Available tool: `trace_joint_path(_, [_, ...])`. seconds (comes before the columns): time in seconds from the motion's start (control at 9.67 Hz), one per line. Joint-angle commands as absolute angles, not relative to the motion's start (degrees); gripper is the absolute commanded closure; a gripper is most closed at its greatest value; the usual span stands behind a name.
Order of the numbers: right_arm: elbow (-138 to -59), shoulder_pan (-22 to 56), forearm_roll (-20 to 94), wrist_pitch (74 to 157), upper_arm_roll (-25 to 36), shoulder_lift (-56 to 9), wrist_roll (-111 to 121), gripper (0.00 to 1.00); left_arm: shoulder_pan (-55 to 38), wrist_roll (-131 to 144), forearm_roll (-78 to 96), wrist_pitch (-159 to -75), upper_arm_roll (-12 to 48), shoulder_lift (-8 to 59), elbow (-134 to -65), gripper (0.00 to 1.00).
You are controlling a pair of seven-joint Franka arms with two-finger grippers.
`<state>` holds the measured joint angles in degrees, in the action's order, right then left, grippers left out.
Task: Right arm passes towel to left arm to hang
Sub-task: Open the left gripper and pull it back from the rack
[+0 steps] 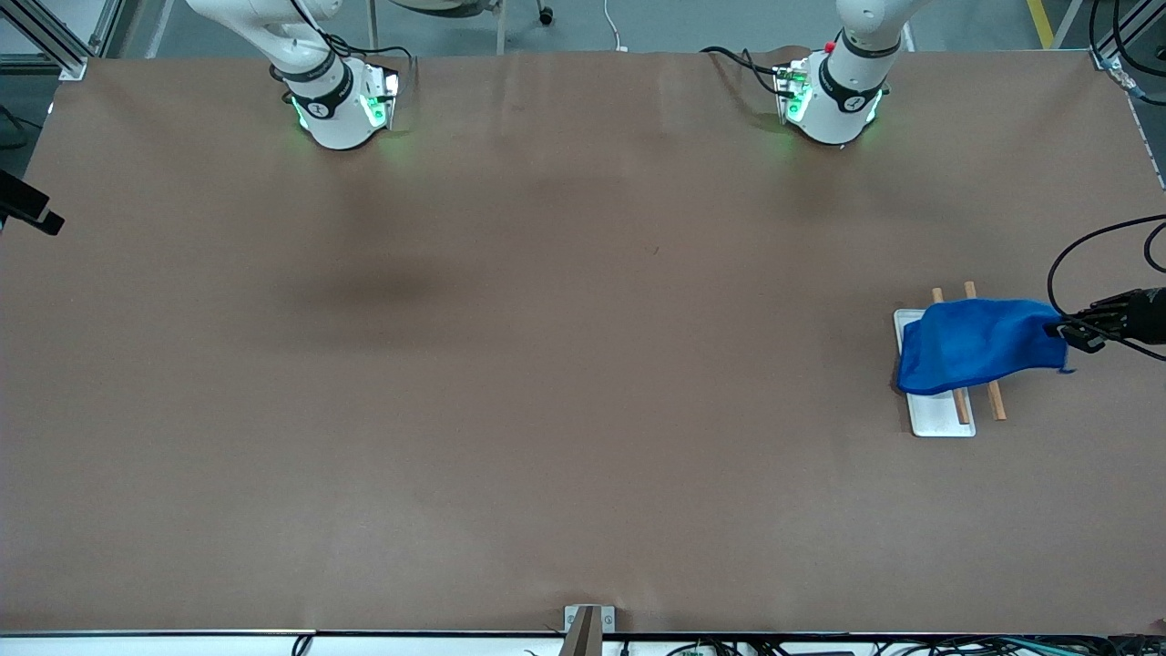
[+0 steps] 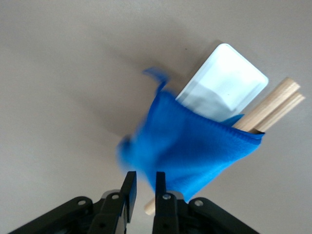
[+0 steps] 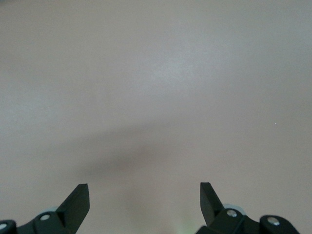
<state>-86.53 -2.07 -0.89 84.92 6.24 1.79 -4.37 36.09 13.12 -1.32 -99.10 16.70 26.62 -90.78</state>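
The royal-blue towel (image 1: 975, 344) lies draped over a small rack with two wooden bars (image 1: 996, 399) on a white base (image 1: 940, 415), near the left arm's end of the table. My left gripper (image 1: 1077, 333) is level with the towel's upper corner, at the side toward the table's end. In the left wrist view the towel (image 2: 195, 151) is blurred just past my left gripper (image 2: 144, 174). Its fingers stand a narrow gap apart, with the towel and the end of a wooden bar showing between them. My right gripper (image 3: 145, 195) is wide open and empty over bare table.
The brown table (image 1: 565, 392) is bare apart from the rack. In the left wrist view the white base (image 2: 229, 83) and the wooden bars (image 2: 280, 97) stick out from under the towel. The arm bases (image 1: 342, 109) (image 1: 833, 100) stand along the table's back edge.
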Motion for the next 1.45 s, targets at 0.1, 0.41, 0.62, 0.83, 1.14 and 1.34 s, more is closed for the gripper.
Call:
trace_joint_path(0.1, [-86.22,-1.93,-1.85,84.64,6.15,1.76,-4.48,0.00,36.12,10.38,-6.22,-99.84,16.96,29.53,-87.02,0.01])
trace_joint_path(0.41, [-86.22,-1.93,-1.76,84.64,6.15,1.76,-4.48,0.00,35.60,6.18,-6.86,-99.32,17.92,28.92,-81.68,0.00])
trace_joint_path(0.62, [-86.22,-1.93,-1.76,84.55,6.15,1.76,-4.48,0.00,35.68,6.06,-6.68,-95.47,23.09,26.30,-79.11,0.00])
trace_joint_path(0.83, [-86.22,-2.02,-1.67,84.55,6.15,1.76,-4.48,0.00,35.68,6.94,-6.86,-93.70,28.80,20.77,-79.10,0.00])
trace_joint_path(1.14, [-86.22,-2.02,-1.67,84.55,6.15,1.76,-4.48,0.00,35.68,7.12,-6.68,-89.66,35.23,14.00,-79.10,0.00])
trace_joint_path(1.34, [-86.31,-2.02,-1.67,84.46,6.15,1.76,-4.48,0.00,35.77,6.60,-6.51,-87.20,37.26,9.60,-79.10,0.00])
